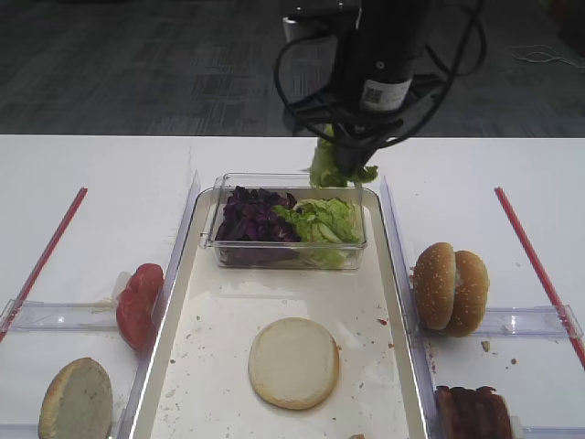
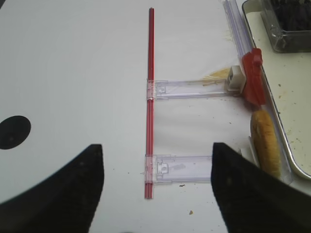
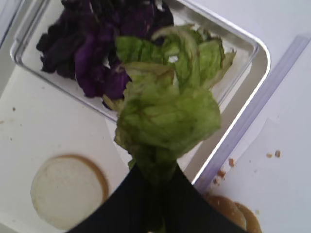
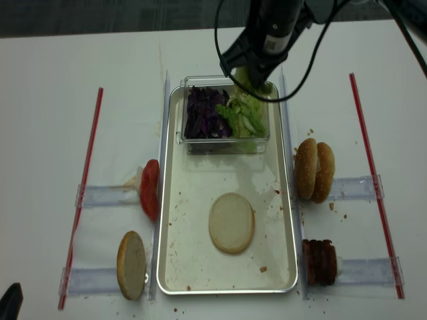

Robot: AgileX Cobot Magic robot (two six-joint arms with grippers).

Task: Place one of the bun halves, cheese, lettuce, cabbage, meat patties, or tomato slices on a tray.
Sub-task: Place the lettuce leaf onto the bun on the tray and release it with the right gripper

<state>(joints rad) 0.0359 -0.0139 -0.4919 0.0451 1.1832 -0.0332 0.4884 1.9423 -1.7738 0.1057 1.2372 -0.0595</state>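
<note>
At the far left of the overhead view runs a red strip (image 4: 83,193), with clear holders (image 4: 107,195) branching off it toward the tray (image 4: 193,267). The left wrist view shows this side close up: the same strip down the middle of its frame and the left gripper (image 2: 158,184) at the bottom with its two dark fingers (image 2: 243,189) spread wide apart, gripping nothing. That gripper barely shows elsewhere, only as a dark tip in the lower left corner of the overhead view. Tomato slices (image 4: 149,189) stand on edge just left of the tray's rim, and below them a bun half (image 4: 131,264) stands on edge too.

In the middle, the tray holds a second bun half (image 4: 231,222) lying cut face up in its lower part, with crumbs scattered around it. A clear tub (image 4: 223,143) sits at the tray's upper end, cabbage (image 4: 203,113) filling its left side and lettuce (image 4: 244,117) its right.

Above the tub's upper right corner hangs the right gripper (image 3: 158,179). The overhead view hides its fingertips behind the arm and cables; the exterior high view and the right wrist view show them clenched on a lettuce clump (image 3: 167,116), lifted clear of the tub.

Right of the tray, two bun halves (image 4: 315,170) stand together on edge on a holder, and patties (image 4: 320,261) stand in a stack below them. A second red strip (image 4: 373,180) runs along the far right.
</note>
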